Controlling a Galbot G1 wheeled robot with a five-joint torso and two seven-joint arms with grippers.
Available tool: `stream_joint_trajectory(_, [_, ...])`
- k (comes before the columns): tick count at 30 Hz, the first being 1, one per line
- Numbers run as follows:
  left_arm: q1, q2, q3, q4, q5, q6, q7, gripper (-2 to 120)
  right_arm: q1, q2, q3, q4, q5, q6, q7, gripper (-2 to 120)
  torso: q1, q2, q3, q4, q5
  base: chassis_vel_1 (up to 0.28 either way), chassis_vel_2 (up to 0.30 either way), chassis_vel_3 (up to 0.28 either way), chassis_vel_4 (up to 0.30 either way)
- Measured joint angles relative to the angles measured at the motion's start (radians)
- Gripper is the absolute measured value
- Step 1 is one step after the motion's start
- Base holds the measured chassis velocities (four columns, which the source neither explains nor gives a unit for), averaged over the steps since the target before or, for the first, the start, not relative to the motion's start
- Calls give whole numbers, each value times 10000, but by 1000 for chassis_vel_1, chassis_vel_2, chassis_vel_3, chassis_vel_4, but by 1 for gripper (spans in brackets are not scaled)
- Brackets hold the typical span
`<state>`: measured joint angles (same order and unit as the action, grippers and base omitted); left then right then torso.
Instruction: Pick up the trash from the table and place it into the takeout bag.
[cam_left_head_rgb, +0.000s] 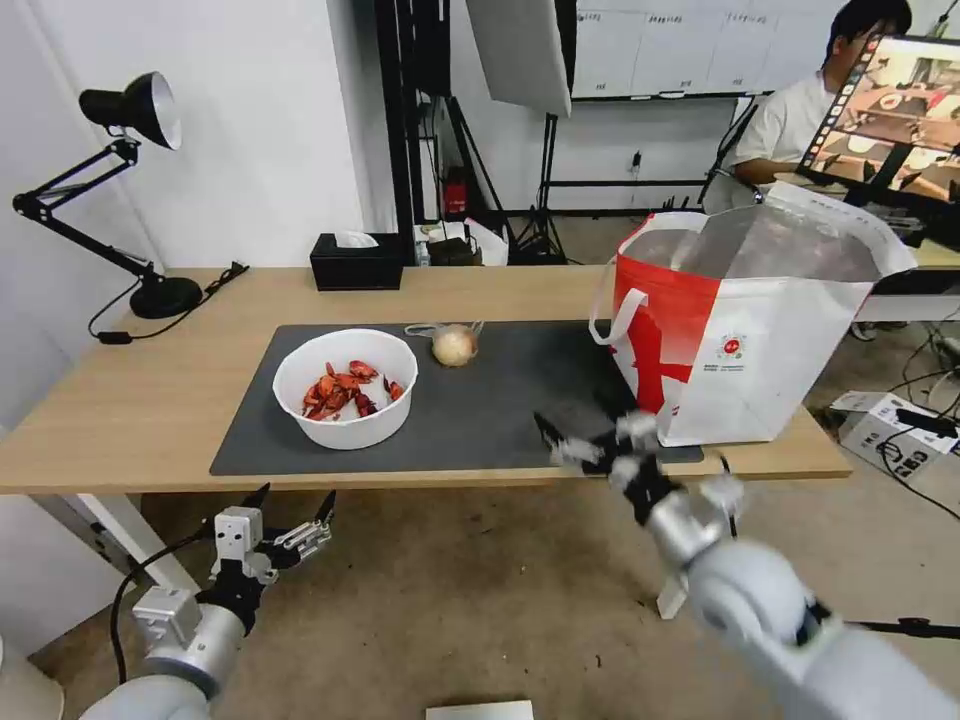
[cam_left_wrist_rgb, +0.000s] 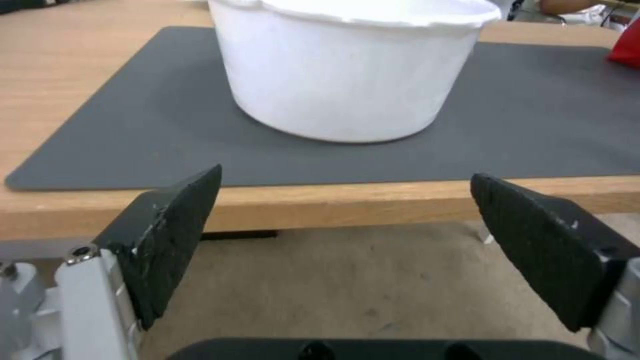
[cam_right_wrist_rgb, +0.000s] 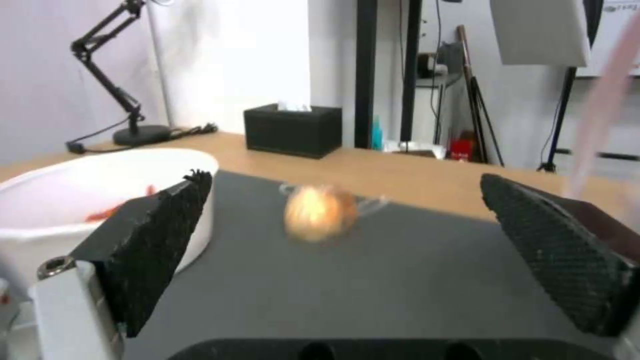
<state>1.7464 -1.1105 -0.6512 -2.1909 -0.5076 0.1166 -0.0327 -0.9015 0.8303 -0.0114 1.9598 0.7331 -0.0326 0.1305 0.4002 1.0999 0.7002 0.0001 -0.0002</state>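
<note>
While the takeout bag (cam_left_head_rgb: 745, 340) stands open at the right end of the surface (cam_left_head_rgb: 120, 400), its foot on the dark mat (cam_left_head_rgb: 480, 400), the bowl (cam_left_head_rgb: 345, 387) of red shells sits on the mat's left part and the wrapped ball (cam_left_head_rgb: 454, 345) lies behind and to its right, apart from both. Judging by its aim, the right pincer (cam_left_head_rgb: 600, 445), fingers spread wide and empty, hangs over the mat's near edge just left of the bag, with the ball ahead of it and the bowl off to its left. To do this well, it should come in low and centred so the fingers straddle the ball, closing gently on the slippery wrap without nudging the bowl. Below the surface's near edge, the left pincer (cam_left_head_rgb: 290, 515) waits open, facing the bowl.
</note>
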Motion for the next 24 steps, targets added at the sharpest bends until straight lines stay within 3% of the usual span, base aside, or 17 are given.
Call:
stream_joint_trajectory(3, [9,-74,-42,11,-16,-44,36,100,1908,490,-1233,-1173,635,-245,341,100,-1,0,0,-3,2,0,0,0,0])
stream_joint_trajectory(4, [9,-74,-42,11,-16,-44,36,100,1908,490,-1233,-1173,635,-245,341,100,-1,0,0,-3,2,0,0,0,0])
stream_joint_trajectory(7, [11,-103,-108,109,-31,-165,99,100,3662,1382,-2213,-2628,1289,-453,662,100,0,-1,0,1,0,0,0,0,0])
stream_joint_trajectory(8, [11,-103,-108,109,-31,-165,99,100,3662,1382,-2213,-2628,1289,-453,662,100,0,-1,0,1,0,0,0,0,0])
stream_joint_trajectory(11, [-17,-132,-159,192,-44,-178,105,100,4811,2399,-2884,-4098,1480,-577,717,100,1,-1,0,3,2,0,0,0,0])
stream_joint_trajectory(12, [-17,-132,-159,192,-44,-178,105,100,4811,2399,-2884,-4098,1480,-577,717,100,1,-1,0,3,2,0,0,0,0])
stream_joint_trajectory(19, [-87,-200,-191,429,-53,-198,113,100,6372,4336,-3582,-7552,1072,-1355,540,100,1,-1,0,-2,0,0,0,0,0])
stream_joint_trajectory(24, [-109,-209,-186,502,-54,-198,115,100,6748,5074,-3578,-8835,717,-1705,269,100,-1,-1,-2,-1,-1,0,0,0,0])
